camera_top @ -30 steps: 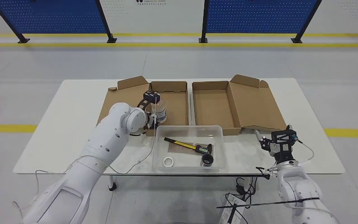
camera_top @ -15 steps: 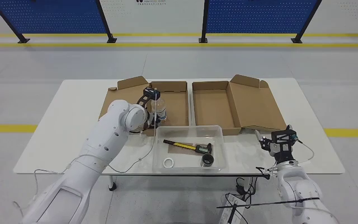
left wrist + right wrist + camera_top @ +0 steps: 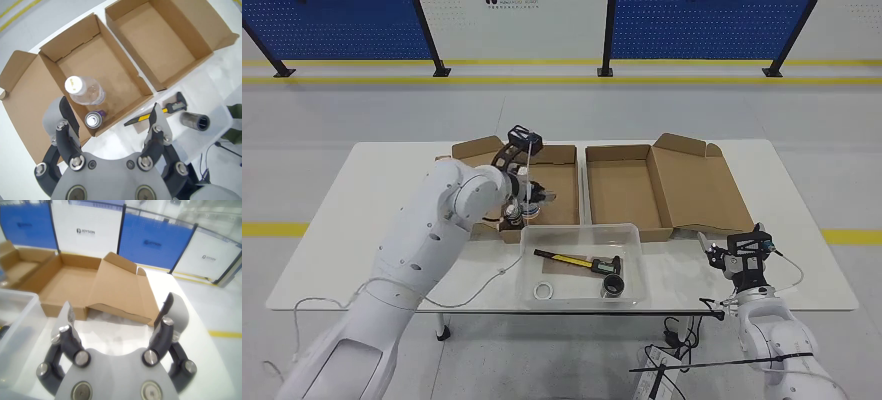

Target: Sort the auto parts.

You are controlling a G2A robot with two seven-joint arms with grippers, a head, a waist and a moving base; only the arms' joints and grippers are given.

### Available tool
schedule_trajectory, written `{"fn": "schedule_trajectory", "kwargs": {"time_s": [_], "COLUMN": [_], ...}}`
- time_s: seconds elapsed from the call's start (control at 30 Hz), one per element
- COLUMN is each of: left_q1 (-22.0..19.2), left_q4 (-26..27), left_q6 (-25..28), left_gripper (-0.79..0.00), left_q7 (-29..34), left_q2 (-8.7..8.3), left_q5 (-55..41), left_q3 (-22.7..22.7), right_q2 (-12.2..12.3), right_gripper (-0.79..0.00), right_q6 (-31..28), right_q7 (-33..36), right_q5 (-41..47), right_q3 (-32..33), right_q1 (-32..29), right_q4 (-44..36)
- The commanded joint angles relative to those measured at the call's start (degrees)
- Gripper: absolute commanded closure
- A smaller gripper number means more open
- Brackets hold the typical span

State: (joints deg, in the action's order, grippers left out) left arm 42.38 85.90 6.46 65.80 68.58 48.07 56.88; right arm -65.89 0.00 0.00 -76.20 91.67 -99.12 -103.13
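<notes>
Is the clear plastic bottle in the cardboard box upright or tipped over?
Upright: the clear plastic bottle stands, white cap on top.

White, rounded arm shells (image 3: 432, 240) are seen above the table (image 3: 352, 230), trailed by thin cables (image 3: 474, 293). The left gripper (image 3: 109, 104) and right gripper (image 3: 118, 302) are built from grey plates, black linkages, silver screws and ribbed black pads (image 3: 69, 113).

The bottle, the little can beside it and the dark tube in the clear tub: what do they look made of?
The bottle looks like clear plastic: its wall is see-through and glossy. The can is probably metal, with a shiny silver top rim and purple side. The tube seems dull grey steel, thick-walled with a dark bore, though I can't be sure.
</notes>
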Motion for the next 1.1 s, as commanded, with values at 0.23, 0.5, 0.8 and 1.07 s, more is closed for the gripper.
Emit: {"fn": "schedule_trajectory", "kwargs": {"time_s": [0.23, 0.5, 0.8, 1.07], "left_q1": [2.99, 3.65, 3.73, 3.73], "left_q4": [9.1, 10.88, 11.01, 11.01], "left_q6": [5.14, 11.52, 11.73, 11.73], "left_gripper": [-0.751, -0.785, -0.785, -0.785], "left_q7": [9.82, 14.39, 14.63, 14.63], "left_q2": [-0.27, -1.06, -1.2, -1.2], "left_q5": [-12.48, -16.99, -17.45, -17.45], "left_q3": [-0.62, -0.69, -0.57, -0.57], "right_q2": [0.0, 0.0, 0.0, 0.0], "right_gripper": [-0.785, -0.785, -0.785, -0.785], "right_q6": [0.0, 0.0, 0.0, 0.0], "right_q7": [0.0, 0.0, 0.0, 0.0], "right_q5": [0.0, 0.0, 0.0, 0.0], "right_q3": [0.0, 0.0, 0.0, 0.0], "right_q1": [0.0, 0.0, 0.0, 0.0], "right_q4": [0.0, 0.0, 0.0, 0.0]}}
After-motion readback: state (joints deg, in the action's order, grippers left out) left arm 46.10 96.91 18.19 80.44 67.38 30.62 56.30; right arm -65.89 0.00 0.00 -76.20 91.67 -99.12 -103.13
